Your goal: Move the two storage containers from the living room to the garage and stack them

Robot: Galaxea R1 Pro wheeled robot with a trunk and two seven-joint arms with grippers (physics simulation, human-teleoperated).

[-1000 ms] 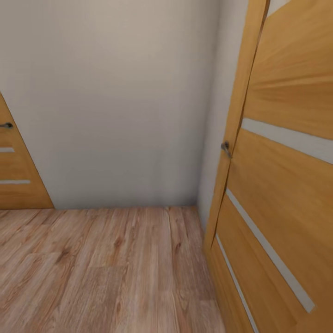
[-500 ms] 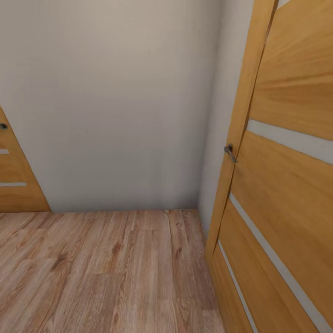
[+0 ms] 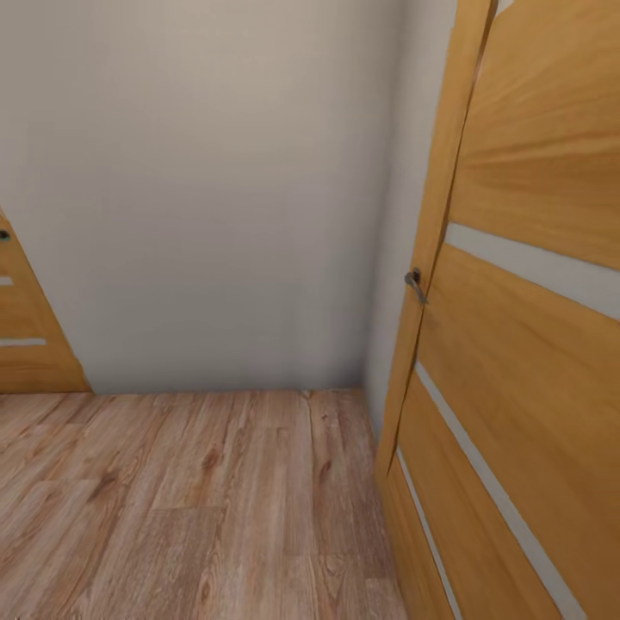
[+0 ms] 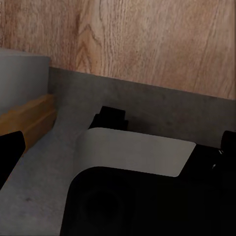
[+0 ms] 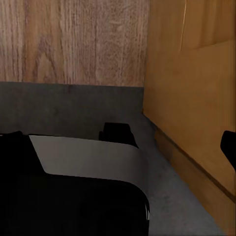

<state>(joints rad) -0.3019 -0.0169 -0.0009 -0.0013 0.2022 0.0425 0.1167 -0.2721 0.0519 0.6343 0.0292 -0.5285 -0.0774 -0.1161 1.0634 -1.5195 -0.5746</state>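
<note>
Nearest the head camera, light wood-plank flooring (image 3: pixel 189 499) filled the lower part of the frame. A wood-panelled door (image 3: pixel 525 362) with pale inlaid stripes stood open along the right edge, its metal handle (image 3: pixel 415 282) at mid-height. Beyond the planks, a plain cream wall (image 3: pixel 215 198) closed off the upper centre. At the far left edge sat part of a second wooden door (image 3: pixel 26 344), shut against the wall.

The wrist views looked down past the robot's own dark base (image 4: pixel 147 201) with its pale grey cover panel (image 4: pixel 132 152). In both, dark grey concrete floor (image 5: pixel 73 103) met the wood planks (image 5: pixel 69 39) along a straight seam, which suggests the robot was straddling a threshold between rooms. The door's lower edge (image 5: pixel 196 123) ran just beside the base in the right wrist view. The arms appeared to hang low beside the body, probably tucked for driving through the narrow doorway.

Only dark slivers at the edges of the wrist frames might have been fingertips, so whether either jaw was released or clenched could not be told. Neither storage container was visible; their whereabouts could not be judged from here.
</note>
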